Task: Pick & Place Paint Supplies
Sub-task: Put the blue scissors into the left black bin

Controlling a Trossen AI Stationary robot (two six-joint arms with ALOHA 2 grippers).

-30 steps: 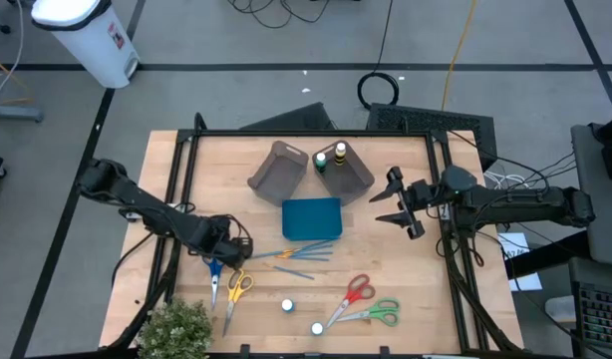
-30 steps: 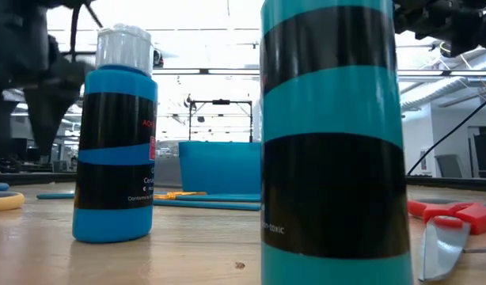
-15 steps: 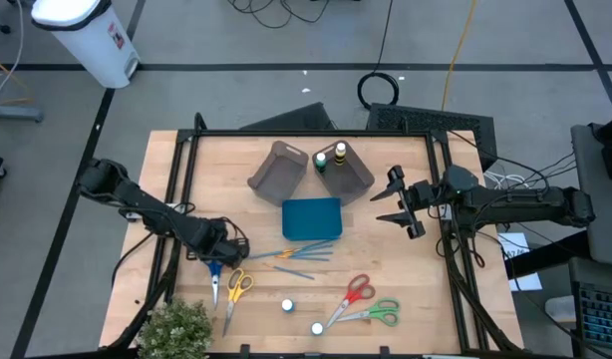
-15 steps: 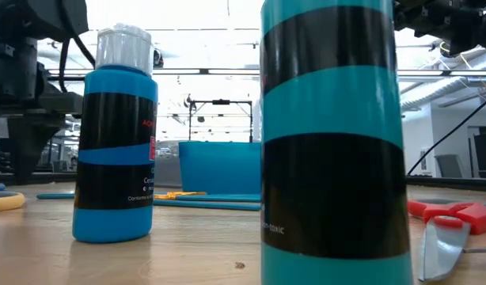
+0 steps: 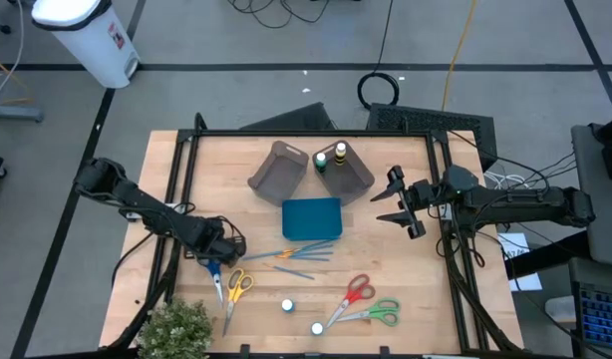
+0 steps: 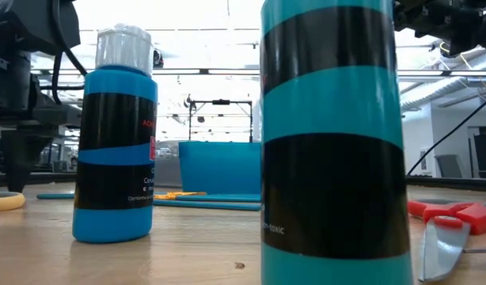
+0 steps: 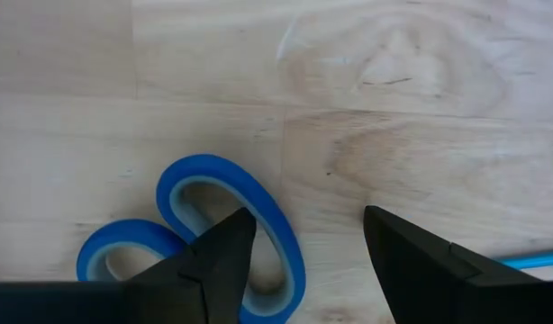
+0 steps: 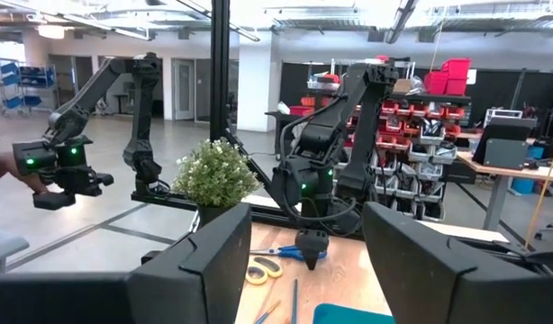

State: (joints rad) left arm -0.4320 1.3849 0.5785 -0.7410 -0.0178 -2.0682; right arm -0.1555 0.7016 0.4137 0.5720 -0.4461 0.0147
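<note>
From above, we see the left claw (image 5: 212, 262) low over the desk (image 5: 176, 179), at the handles of the blue-handled scissors (image 5: 214, 279), with yellow-handled scissors (image 5: 236, 288) just beside. Only the left wrist view shows the detail: its fingers (image 7: 218, 261) are spread, one over a blue handle loop (image 7: 227, 225), the other on bare wood beside it. The right claw (image 5: 404, 202) hovers open near the desk's right edge, well apart from the supplies.

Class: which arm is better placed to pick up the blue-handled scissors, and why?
The left. Its gripper is open right over the blue-handled scissors, one finger on a handle loop. The right gripper waits across the table.
</note>
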